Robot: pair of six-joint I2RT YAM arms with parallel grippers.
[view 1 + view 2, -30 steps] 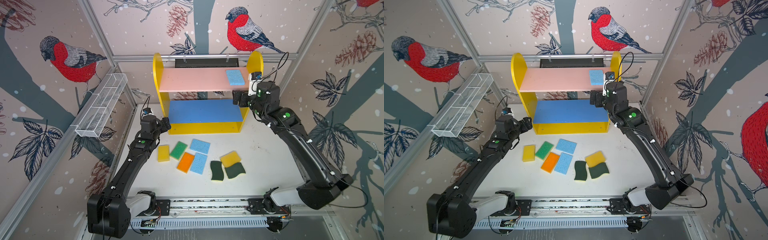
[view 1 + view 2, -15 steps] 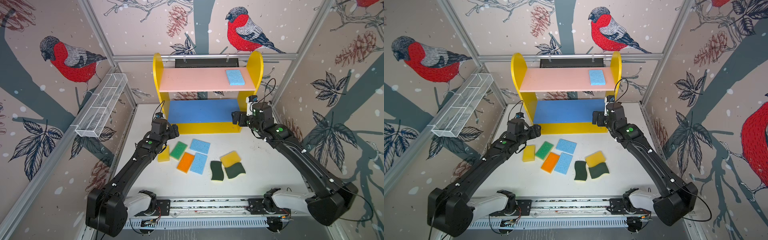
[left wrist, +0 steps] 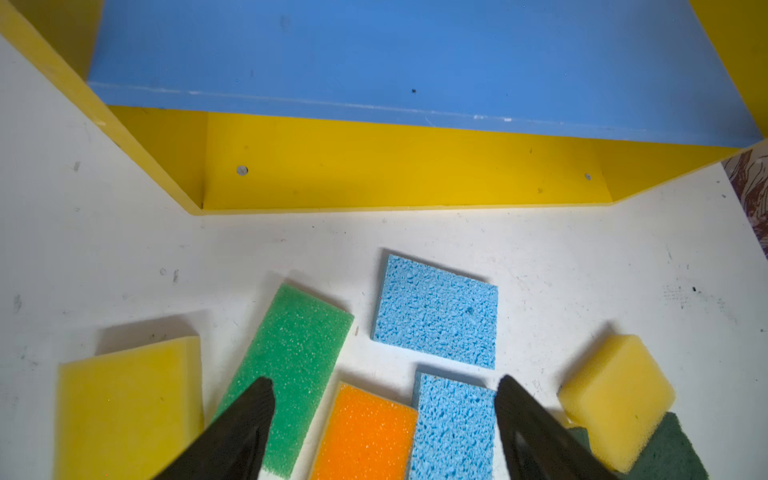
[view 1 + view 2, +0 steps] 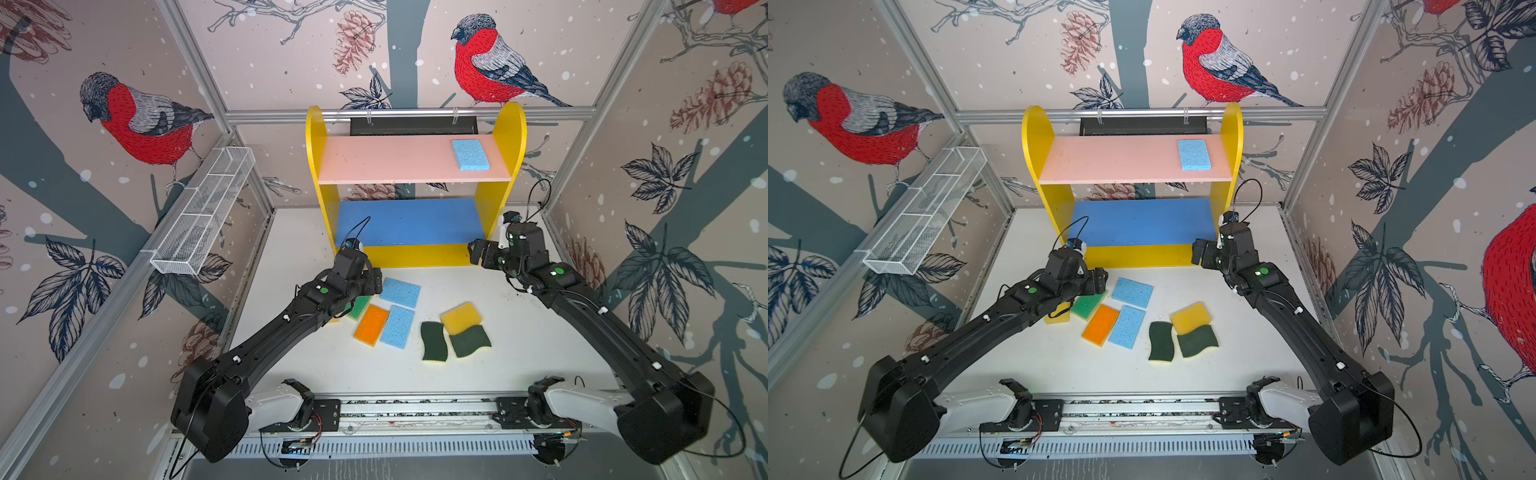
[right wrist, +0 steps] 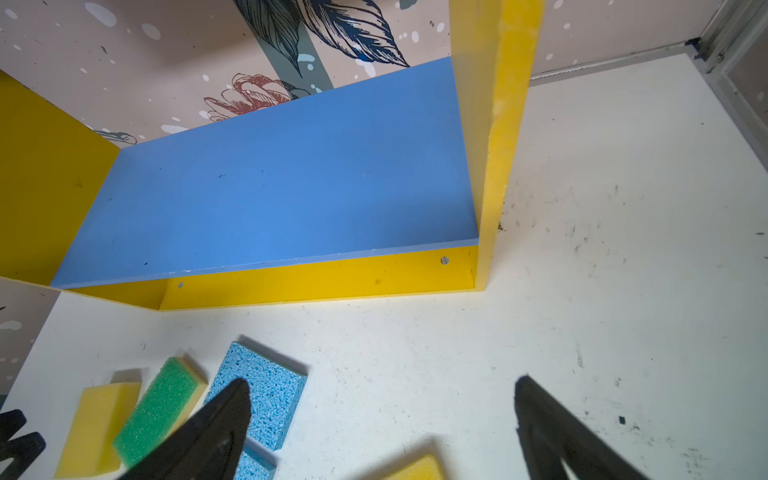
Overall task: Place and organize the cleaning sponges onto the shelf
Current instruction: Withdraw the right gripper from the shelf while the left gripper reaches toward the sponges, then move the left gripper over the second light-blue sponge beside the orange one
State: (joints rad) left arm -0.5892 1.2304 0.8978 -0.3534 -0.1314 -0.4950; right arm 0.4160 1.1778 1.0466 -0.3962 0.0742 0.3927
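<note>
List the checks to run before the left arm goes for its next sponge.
1. Left gripper open and empty: ok.
2. Right gripper open and empty: ok.
3. Left target singled out: cannot tell; the orange-topped sponge and a light-blue sponge both lie between its fingers.
4. Those two spaced for a clean pinch: not ok; they lie edge to edge.
5. Room on the pink top board: ok; it carries only the shelved sponge, at its right end.
6. Blue middle board free: ok; nothing shows on it.
</note>
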